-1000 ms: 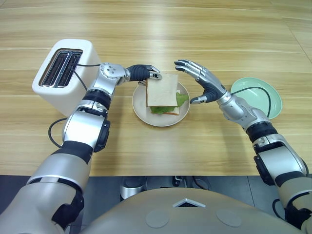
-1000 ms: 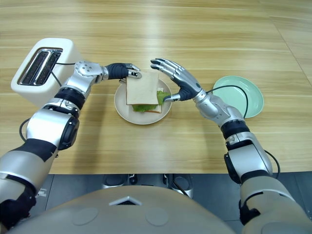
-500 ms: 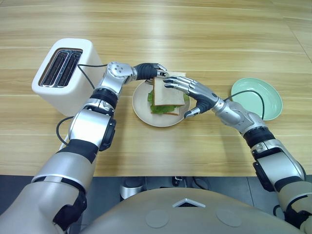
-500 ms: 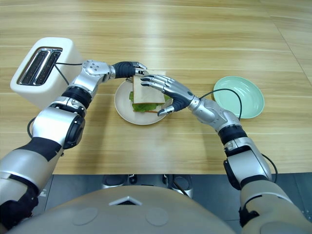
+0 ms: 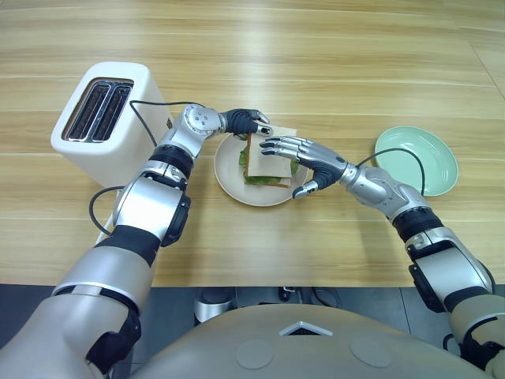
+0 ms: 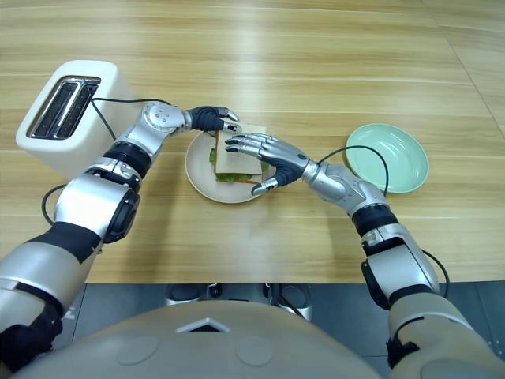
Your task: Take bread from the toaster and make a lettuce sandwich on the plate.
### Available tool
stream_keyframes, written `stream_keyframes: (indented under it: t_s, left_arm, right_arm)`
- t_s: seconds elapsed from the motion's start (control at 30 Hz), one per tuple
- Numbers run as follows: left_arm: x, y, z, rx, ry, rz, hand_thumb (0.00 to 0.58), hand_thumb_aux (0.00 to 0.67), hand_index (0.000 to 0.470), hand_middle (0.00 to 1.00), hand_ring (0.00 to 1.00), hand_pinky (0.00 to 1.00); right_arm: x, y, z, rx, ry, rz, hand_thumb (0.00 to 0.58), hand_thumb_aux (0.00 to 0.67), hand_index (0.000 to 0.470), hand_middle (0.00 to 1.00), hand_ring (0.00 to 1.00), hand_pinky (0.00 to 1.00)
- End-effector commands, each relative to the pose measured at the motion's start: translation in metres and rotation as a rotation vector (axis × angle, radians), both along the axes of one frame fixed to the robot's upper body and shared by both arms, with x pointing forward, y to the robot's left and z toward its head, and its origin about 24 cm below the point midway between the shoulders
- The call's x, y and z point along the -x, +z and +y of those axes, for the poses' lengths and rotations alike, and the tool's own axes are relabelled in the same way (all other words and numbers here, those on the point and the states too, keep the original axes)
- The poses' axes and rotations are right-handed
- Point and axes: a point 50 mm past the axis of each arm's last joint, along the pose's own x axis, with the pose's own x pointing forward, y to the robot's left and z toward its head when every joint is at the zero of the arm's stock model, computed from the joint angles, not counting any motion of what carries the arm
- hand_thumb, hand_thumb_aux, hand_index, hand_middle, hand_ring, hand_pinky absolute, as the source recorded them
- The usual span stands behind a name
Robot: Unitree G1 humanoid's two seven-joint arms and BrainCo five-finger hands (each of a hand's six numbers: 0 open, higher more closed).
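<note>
While the right hand [image 5: 309, 155] lies spread over the sandwich [image 5: 257, 160] on the plate [image 5: 235, 186], the left hand [image 5: 248, 121] pinches its 11 o'clock corner. A toaster [image 5: 85, 147] stands at 9 o'clock and a green dish [image 5: 439, 155] at 3 on the wooden bench [image 5: 316, 63].

Kitchen-like setup: wooden table [image 5: 316, 55], toaster [image 5: 99, 118], plate [image 5: 237, 185].

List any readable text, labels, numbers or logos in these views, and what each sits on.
None can be read.
The toaster, the beige plate, the green plate and the table show plain surfaces with no print.
The left hand and the right hand carry no lettering or signs that can be made out.
</note>
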Motion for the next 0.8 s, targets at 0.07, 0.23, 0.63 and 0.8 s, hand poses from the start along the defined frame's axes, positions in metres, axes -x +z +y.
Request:
stream_keyframes:
  t_s: [0.07,0.23,0.63,0.8]
  left_arm:
    - [0.005,-0.012,-0.004,-0.03,-0.015,0.023,0.58,0.67,0.46,1.0,1.0,1.0]
    - [0.005,-0.011,-0.005,-0.029,-0.014,0.015,0.58,0.67,0.46,1.0,1.0,1.0]
    - [0.005,-0.013,-0.005,-0.044,-0.014,0.007,0.58,0.662,0.455,1.0,1.0,1.0]
    - [0.002,-0.008,-0.004,-0.106,-0.014,-0.091,0.0,0.0,0.0,1.0,1.0,1.0]
  right_arm:
    - [-0.004,-0.01,0.003,0.081,-0.003,0.051,0.0,0.0,0.0,0.0,0.0,0.0]
    - [-0.01,-0.016,0.011,0.139,0.004,0.072,0.0,0.0,0.0,0.0,0.0,0.0]
    - [-0.016,-0.034,0.023,0.253,0.022,0.189,0.0,0.0,0.0,0.0,0.0,0.0]
    - [-0.014,-0.038,0.02,0.263,0.026,0.222,0.0,0.0,0.0,0.0,0.0,0.0]
